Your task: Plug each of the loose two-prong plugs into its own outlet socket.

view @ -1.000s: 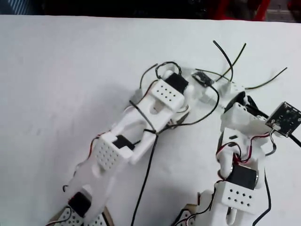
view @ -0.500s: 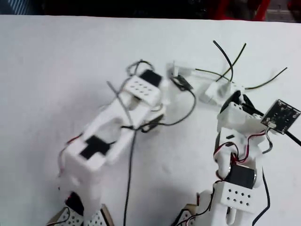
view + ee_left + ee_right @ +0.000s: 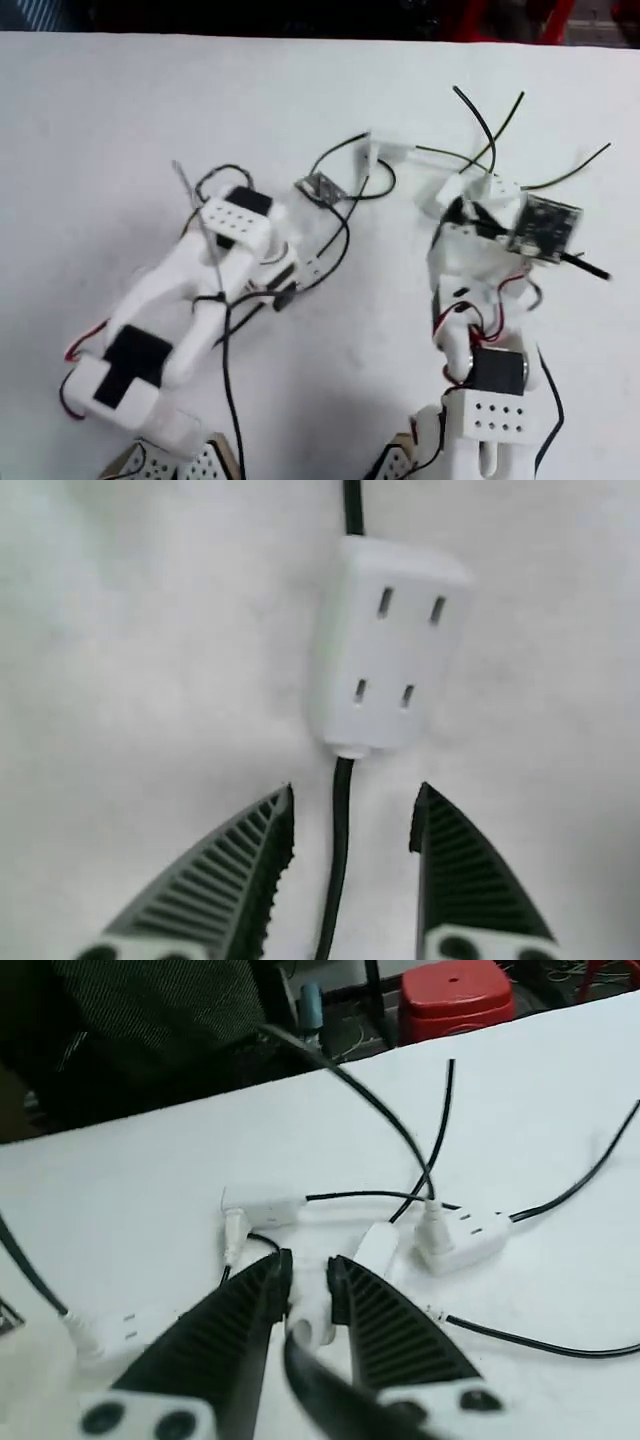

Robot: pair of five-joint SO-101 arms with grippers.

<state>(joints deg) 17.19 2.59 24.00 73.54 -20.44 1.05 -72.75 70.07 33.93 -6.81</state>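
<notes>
Left wrist view | left claw [image 3: 354, 790] spread (astride cord [image 3: 338, 880]) | outlet [image 3: 385, 645] ahead

Workshop-like room: white table [image 3: 120, 100], red stool [image 3: 455, 1000]

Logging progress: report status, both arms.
Left gripper open over black cord, just short of outlet block, both sockets empty. Right gripper shut on white plug. Loose cords crossing nearby.
</notes>
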